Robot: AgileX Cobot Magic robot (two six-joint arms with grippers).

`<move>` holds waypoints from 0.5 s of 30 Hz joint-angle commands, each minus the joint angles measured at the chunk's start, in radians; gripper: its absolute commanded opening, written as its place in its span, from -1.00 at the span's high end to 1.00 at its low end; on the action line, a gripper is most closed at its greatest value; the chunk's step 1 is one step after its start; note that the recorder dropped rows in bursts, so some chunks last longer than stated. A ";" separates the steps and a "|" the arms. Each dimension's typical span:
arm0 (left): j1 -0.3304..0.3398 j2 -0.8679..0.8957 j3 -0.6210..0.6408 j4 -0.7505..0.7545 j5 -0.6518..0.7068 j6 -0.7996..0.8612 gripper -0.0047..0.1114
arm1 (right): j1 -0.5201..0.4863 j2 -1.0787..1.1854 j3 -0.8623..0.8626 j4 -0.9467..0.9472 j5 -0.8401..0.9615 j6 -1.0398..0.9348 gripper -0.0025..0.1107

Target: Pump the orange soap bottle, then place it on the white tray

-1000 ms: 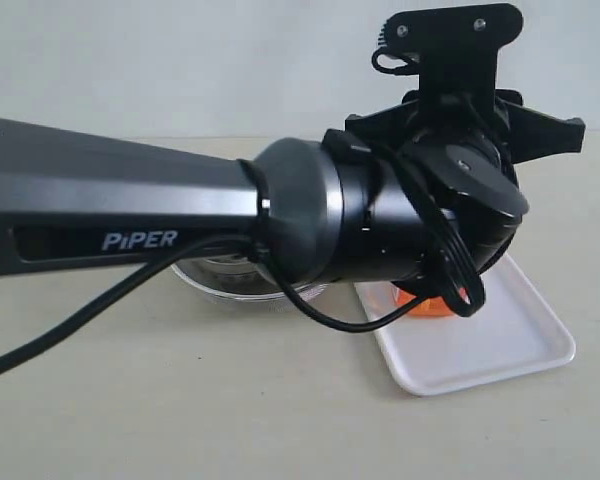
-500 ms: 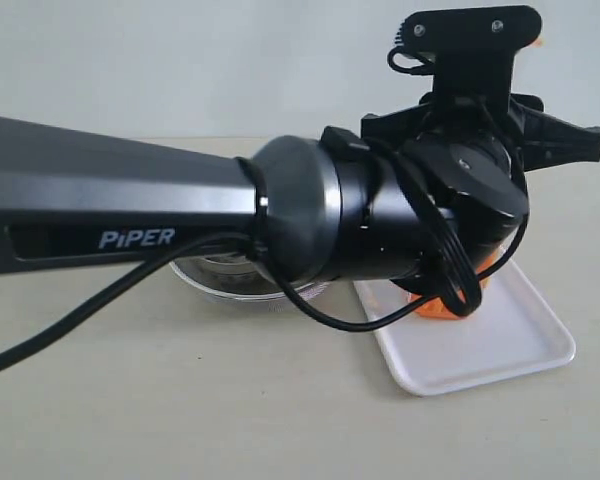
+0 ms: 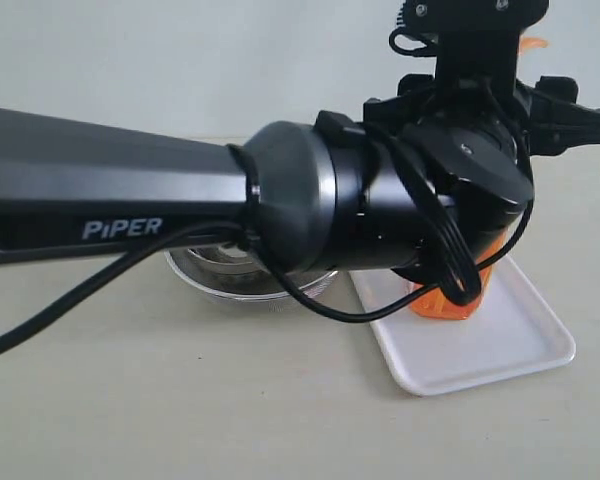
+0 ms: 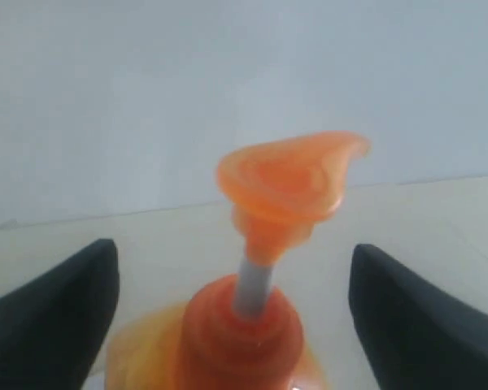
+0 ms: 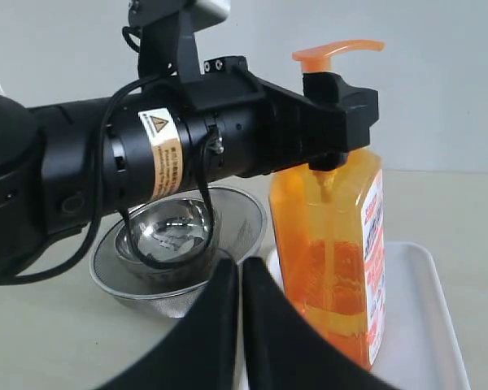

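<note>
Left pincer (image 4: 232, 256): just sprung wide, rising;
Orange soap bottle (image 5: 333, 244): released upright on white tray (image 3: 520, 350); task looks done;
Right pincer (image 5: 237, 280): closed

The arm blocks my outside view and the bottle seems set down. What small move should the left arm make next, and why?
Probably draw the left gripper straight back. The orange soap bottle stands upright on the white tray, and the fingers are spread wide of its neck, gripping nothing; a sideways swing might tip it.
</note>
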 commanded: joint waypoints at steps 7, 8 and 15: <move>-0.007 -0.080 -0.007 0.011 -0.009 0.072 -0.34 | -0.002 -0.004 0.006 0.001 0.000 -0.006 0.96; -0.009 -0.089 -0.007 0.011 -0.009 0.072 -0.34 | -0.002 -0.004 0.006 0.001 0.000 -0.006 0.96; -0.032 -0.152 -0.007 0.007 -0.032 0.190 -0.33 | -0.002 -0.004 0.006 -0.001 -0.003 -0.006 0.96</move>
